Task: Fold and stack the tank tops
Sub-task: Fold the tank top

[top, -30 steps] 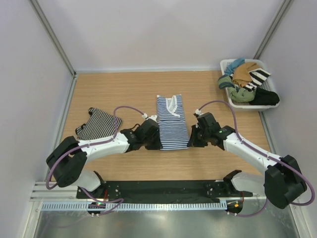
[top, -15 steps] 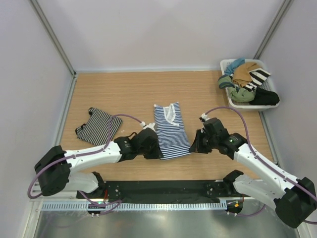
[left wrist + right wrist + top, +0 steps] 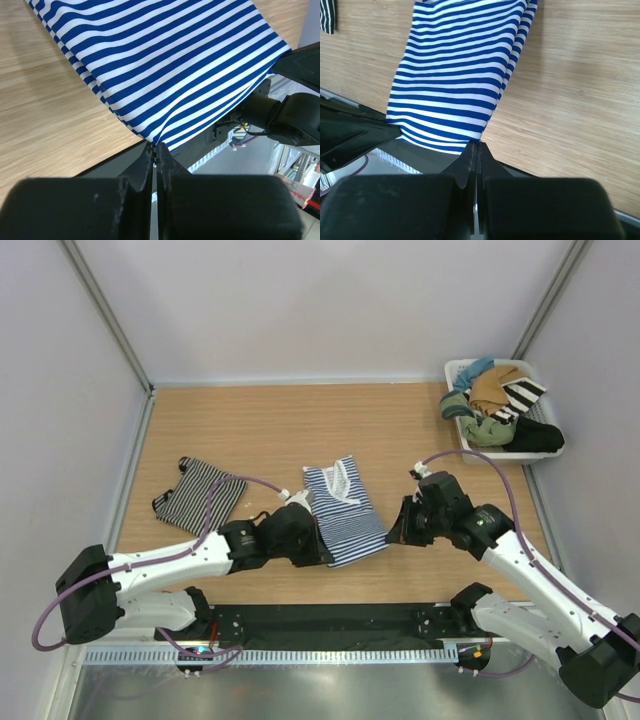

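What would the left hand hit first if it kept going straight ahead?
The blue striped top: the left hand pinches its corner, so it would likely push into that cloth first.

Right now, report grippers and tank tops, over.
Left gripper, right gripper: each shut on a hem corner of the blue-and-white tank top. Black-and-white tank top lies apart, left. White basket far right, no obstruction.

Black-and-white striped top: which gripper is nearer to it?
Left. The left gripper pinches one near corner of the blue-striped top, just right of the black-and-white top. The right gripper pinches the other near corner, farther right, beyond the blue-striped top.
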Controlling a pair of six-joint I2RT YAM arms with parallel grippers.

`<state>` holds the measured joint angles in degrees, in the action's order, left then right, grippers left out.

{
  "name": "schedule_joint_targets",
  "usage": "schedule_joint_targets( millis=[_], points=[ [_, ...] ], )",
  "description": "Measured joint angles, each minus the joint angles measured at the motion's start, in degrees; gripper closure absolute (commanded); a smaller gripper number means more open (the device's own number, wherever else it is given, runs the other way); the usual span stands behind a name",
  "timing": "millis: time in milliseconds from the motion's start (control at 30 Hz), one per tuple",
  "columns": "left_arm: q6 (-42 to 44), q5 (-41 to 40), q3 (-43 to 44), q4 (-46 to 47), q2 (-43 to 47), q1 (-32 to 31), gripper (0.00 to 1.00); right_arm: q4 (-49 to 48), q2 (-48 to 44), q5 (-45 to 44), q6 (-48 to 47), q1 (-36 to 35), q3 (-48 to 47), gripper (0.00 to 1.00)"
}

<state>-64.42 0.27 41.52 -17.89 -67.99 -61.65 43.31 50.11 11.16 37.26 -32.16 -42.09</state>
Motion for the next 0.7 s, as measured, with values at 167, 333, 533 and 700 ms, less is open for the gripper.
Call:
schedule_joint_targets(
  millis=[167, 333, 533, 700],
  points=[
    [-2.6, 1.1, 0.0, 0.6, 0.2, -0.2, 1.00, 2.1, 1.0, -0.7, -0.3, 0.0, -4.1, 0.99],
    [-4.5, 1.1, 0.0, 0.8, 1.0, -1.7, 1.00, 3.5, 0.9, -1.2, -0.5, 0.0, -4.5, 0.99],
    [-5.7, 1.2, 0.3, 0.8, 1.0, -2.1, 1.00, 5.3, 0.6, -1.9, -0.5, 0.0, -5.3, 0.99],
    [-5.7, 0.8, 2.3, -0.3, 1.0, -2.1, 1.00, 5.5, 1.6, -3.3, -0.7, 0.0, -7.3, 0.99]
  ],
)
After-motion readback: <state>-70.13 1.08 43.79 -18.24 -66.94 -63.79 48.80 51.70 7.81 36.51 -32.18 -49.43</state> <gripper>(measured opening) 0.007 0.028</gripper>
